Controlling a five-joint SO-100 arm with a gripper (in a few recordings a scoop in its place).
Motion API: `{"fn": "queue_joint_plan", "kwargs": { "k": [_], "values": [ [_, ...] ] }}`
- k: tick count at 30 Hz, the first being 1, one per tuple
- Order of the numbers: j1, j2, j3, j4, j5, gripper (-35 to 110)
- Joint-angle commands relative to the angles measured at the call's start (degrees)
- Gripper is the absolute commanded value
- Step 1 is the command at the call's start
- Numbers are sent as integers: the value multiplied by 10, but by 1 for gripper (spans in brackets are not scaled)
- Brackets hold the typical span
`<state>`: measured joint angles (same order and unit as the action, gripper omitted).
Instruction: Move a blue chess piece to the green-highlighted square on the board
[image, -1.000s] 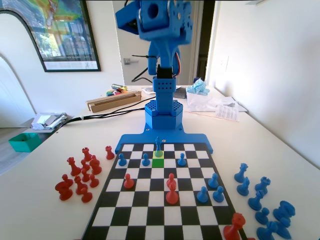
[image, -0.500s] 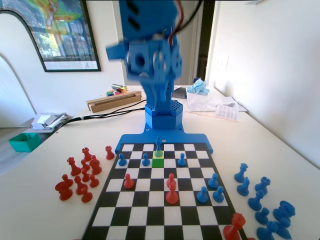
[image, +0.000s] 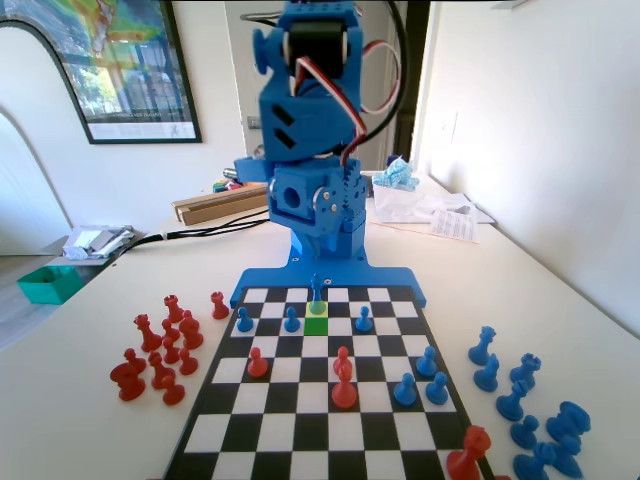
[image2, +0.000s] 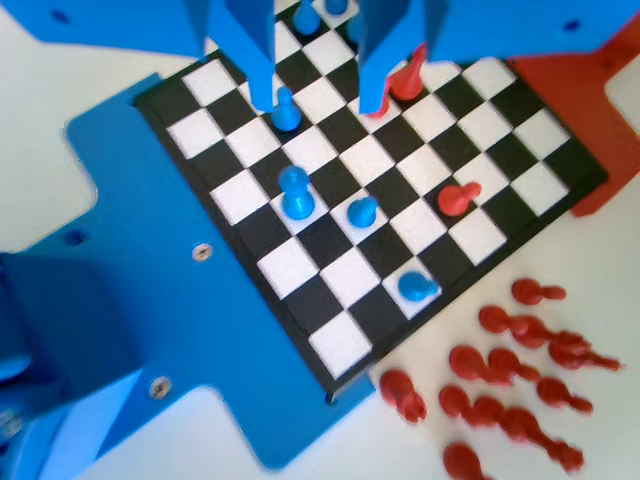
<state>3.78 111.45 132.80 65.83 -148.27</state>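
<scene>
Gripper (image2: 315, 100) open and empty above the board (image: 400, 283); blue chess piece (image: 317, 291) sits just beyond the green-highlighted square (image: 316, 325), flanked by blue pawns (image: 291, 319), so an off-centre descent could topple them.

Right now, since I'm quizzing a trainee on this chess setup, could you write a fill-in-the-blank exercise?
The blue chess piece stands on the ___ square.
The green-highlighted square is ___.
The hand hangs ___ above the board.
Missing words: yellow; empty; open.
</scene>
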Motion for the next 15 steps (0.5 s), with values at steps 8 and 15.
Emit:
{"fn": "queue_joint_plan", "kwargs": {
  "k": [8,15],
  "values": [
    [4,-5,53,-71,1,14],
    [14,-24,74,-107,-9,14]
  ]
}}
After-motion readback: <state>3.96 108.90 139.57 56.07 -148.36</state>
